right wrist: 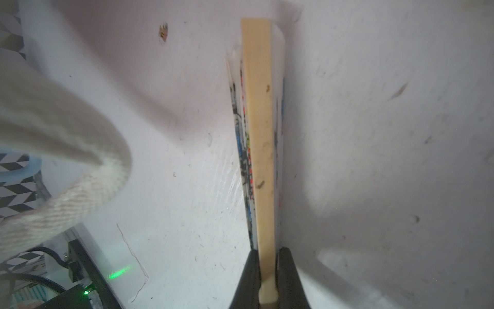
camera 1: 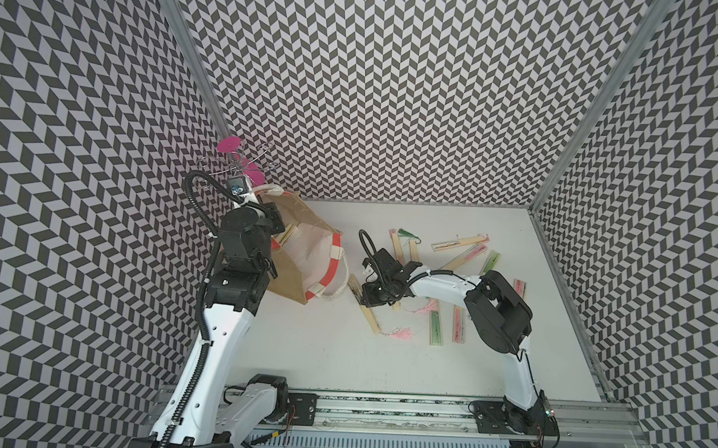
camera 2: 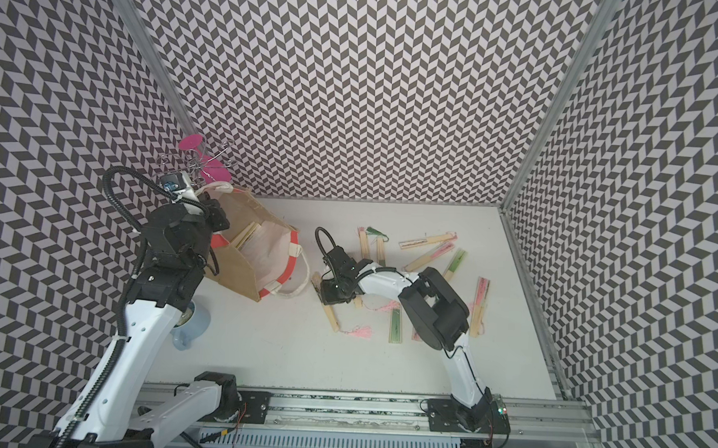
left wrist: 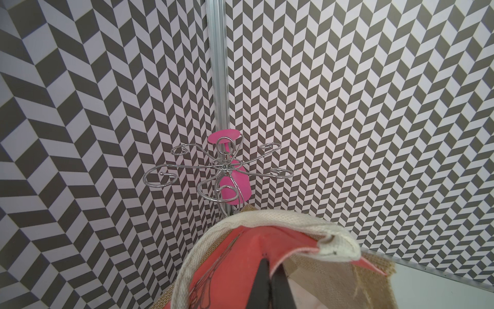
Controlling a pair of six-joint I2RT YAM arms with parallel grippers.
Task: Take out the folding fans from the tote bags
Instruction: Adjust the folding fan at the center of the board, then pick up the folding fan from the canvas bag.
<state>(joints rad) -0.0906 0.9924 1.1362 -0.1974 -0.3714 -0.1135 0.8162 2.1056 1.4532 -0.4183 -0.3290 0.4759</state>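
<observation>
The left fingers (left wrist: 263, 283) are pinching the tote bag's (left wrist: 240, 248) red rim. The right fingers (right wrist: 250, 278) are clamping a folding fan (right wrist: 258, 133).

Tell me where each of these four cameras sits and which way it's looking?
Top view: overhead, looking down on table, bag, fans; left arm, right arm show.
Top view: overhead too, same scene; blue cup also shows.
Left wrist: on the left arm, facing the corner stand; left claw pinches the bag's rim.
Right wrist: on the right arm, looking along a fan held by the right claw, table behind.
Shared: both wrist views catch a white bag handle.
</observation>
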